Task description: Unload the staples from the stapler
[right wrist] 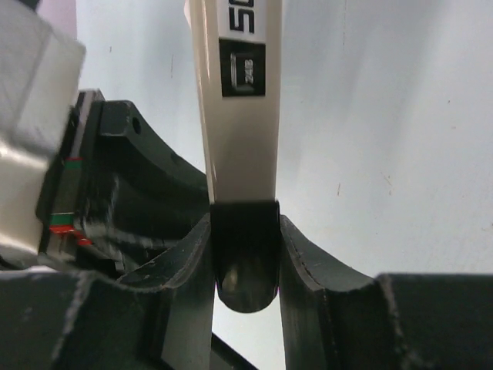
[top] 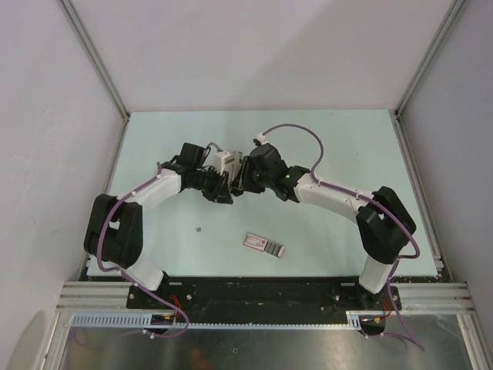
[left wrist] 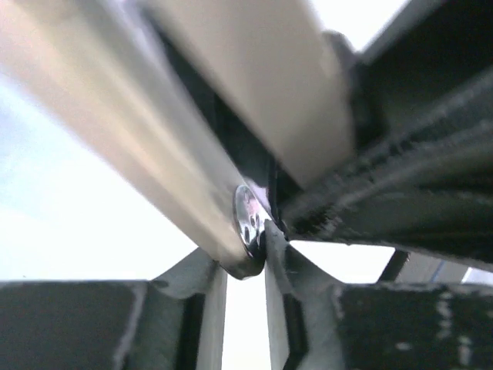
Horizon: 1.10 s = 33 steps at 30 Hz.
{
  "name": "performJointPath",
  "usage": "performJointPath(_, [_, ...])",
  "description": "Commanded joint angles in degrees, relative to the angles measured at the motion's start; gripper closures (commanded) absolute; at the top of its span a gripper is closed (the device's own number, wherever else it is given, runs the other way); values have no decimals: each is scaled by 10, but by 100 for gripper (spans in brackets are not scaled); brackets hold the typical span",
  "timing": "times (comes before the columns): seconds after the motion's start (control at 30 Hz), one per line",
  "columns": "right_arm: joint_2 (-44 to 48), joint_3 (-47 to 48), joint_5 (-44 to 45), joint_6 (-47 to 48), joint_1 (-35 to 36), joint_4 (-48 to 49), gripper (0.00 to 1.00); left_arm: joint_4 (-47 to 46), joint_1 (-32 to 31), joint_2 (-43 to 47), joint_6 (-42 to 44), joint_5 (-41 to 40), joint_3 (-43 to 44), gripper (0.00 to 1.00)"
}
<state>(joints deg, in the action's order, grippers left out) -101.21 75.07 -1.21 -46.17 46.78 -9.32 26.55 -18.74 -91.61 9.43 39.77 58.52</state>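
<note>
Top external view: left jaws and right jaws are both clamped on the stapler [top: 224, 163]; one staple [top: 199, 229] lies on the surface [top: 323, 146], near-left of the stapler.

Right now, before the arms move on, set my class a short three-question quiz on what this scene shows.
1. True or false: the right gripper is shut on the stapler.
2. Where is the pink-and-grey packet? A: flat on the table; B: in a gripper; C: on top of the stapler.
3. Complete: in the top view, the tiny dark bit lies to the packet's ____.
Key: 1 true; 2 A; 3 left.
</note>
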Motion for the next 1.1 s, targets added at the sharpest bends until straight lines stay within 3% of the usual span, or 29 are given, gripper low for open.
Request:
performJointPath(0.0, [47, -19, -20, -7, 7, 49, 100, -20, -4, 22, 34, 7, 16, 87])
performJointPath(0.1, [54, -36, -21, -4, 5, 53, 100, -20, -4, 34, 49, -15, 6, 98])
performJointPath(0.4, [73, -74, -23, 33, 2, 53, 100, -28, -5, 62, 95, -65, -28, 100])
performJointPath(0.77, [123, -139, -52, 113, -26, 8, 100, -84, -9, 93, 180, -245, -55, 100])
performJointPath(1.07, [148, -167, -117, 195, -76, -14, 100, -175, -70, 113, 282, -408, -123, 100])
